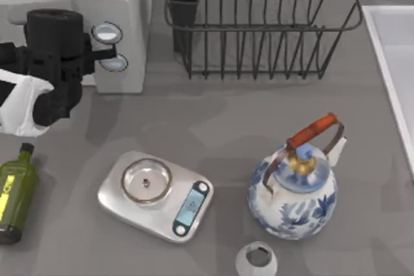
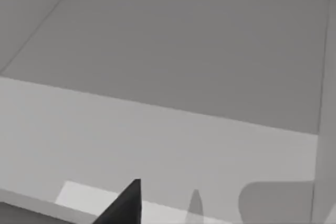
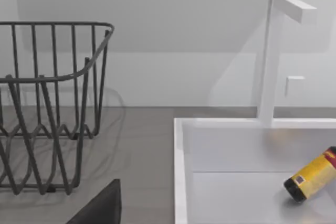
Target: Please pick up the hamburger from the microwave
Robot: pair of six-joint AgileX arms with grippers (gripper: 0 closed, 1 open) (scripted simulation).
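My left gripper (image 1: 97,56) is at the mouth of the large white boxy microwave (image 1: 123,4) at the table's far left, just beside the side panel with its two round silver-blue knobs (image 1: 107,32). From my left wrist camera one dark fingertip (image 2: 126,205) juts over the microwave's pale, bare inner floor; whether the fingers are apart or together I cannot tell. The hamburger is nowhere to be found in that stretch of cavity, so I cannot say where it lies.

Outward from the gripper, a green glass bottle (image 1: 13,192) lies nearer the table's front edge, and a small silver kitchen scale (image 1: 155,195) sits to the right of it. Farther off are a blue-and-white porcelain kettle (image 1: 294,195) and a dark wire dish rack (image 1: 259,24).

I judge this the reaching step: the next move calls for finding the hamburger inside and closing on it.

My right arm idles by the white sink (image 3: 181,161).
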